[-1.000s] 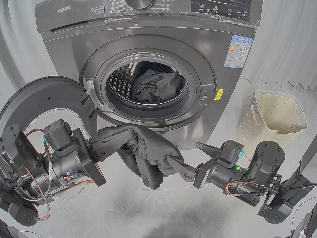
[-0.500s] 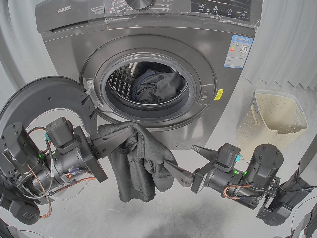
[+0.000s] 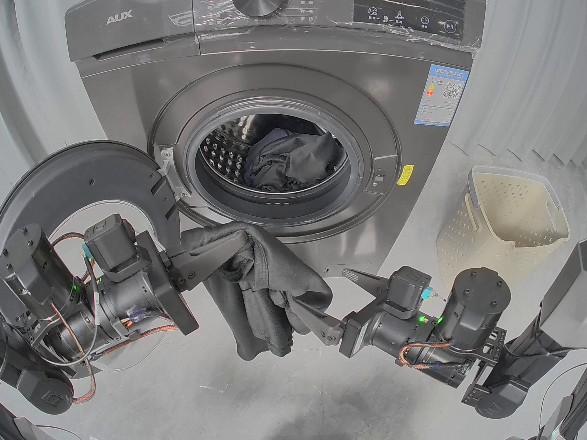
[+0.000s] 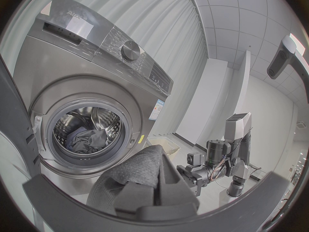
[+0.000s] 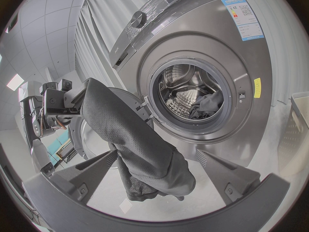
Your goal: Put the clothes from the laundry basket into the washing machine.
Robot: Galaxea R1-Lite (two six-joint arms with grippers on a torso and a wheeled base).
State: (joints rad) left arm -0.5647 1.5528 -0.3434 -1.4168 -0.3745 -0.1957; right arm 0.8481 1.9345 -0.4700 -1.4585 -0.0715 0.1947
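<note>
Dark grey garment (image 3: 263,282) is hanging before the washing machine (image 3: 275,74), below its open drum, the left gripper (image 3: 235,245) clamping its upper edge. The right gripper (image 3: 321,288) is holding its fingers apart, one touching the cloth's lower fold.

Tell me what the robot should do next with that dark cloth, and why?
Probably shut the right claw on the dark cloth. That claw is open with the cloth hanging between its fingers, while only the left claw grips it, sagging below the opening of the washing machine.
</note>
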